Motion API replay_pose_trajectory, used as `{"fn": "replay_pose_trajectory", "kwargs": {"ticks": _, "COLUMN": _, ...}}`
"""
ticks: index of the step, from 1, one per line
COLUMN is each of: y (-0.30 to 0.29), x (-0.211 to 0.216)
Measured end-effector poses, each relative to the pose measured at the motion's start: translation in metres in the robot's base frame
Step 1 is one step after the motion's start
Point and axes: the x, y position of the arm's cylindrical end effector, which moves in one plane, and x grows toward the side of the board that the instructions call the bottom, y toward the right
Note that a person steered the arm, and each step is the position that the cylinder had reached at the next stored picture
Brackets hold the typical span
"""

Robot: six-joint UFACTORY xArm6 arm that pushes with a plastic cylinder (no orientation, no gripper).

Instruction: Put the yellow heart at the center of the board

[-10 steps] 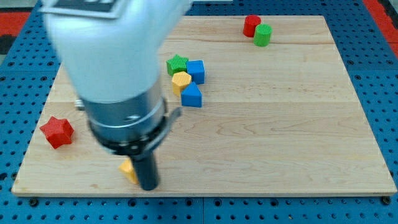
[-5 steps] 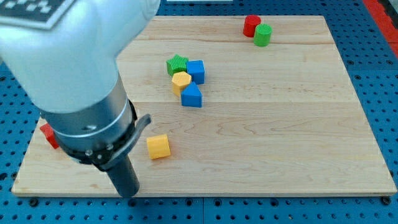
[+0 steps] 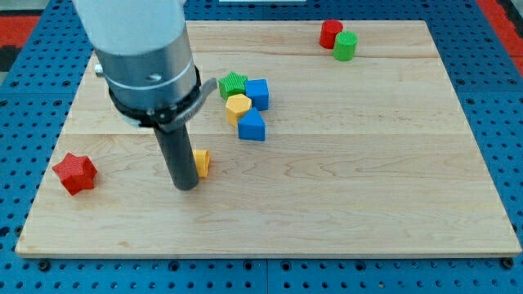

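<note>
My tip (image 3: 186,185) rests on the wooden bench (image 3: 368,188), touching the left side of a yellow block (image 3: 202,162), likely the heart, though my rod half hides it. It sits left of centre. I carry no hand to open or close.

You're looking at a robotics lab bench: a pale wooden table (image 3: 368,163) sits on a blue perforated mounting plate (image 3: 16,188) that shows past every table edge, with red matting (image 3: 20,28) beyond the top-left corner.
</note>
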Motion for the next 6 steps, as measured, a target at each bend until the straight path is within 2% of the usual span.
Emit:
{"fn": "replay_pose_trajectory", "kwargs": {"ticks": 1, "y": 0.028, "x": -0.03}}
{"fn": "replay_pose_trajectory", "kwargs": {"ticks": 2, "y": 0.032, "x": -0.088}}
{"fn": "replay_pose_trajectory", "kwargs": {"ticks": 3, "y": 0.048, "x": -0.105}}
{"fn": "replay_pose_trajectory", "kwargs": {"ticks": 4, "y": 0.047, "x": -0.038}}
{"fn": "replay_pose_trajectory", "kwargs": {"ticks": 5, "y": 0.008, "x": -0.011}}
{"fn": "replay_pose_trajectory", "kwargs": {"ticks": 6, "y": -0.048, "x": -0.045}}
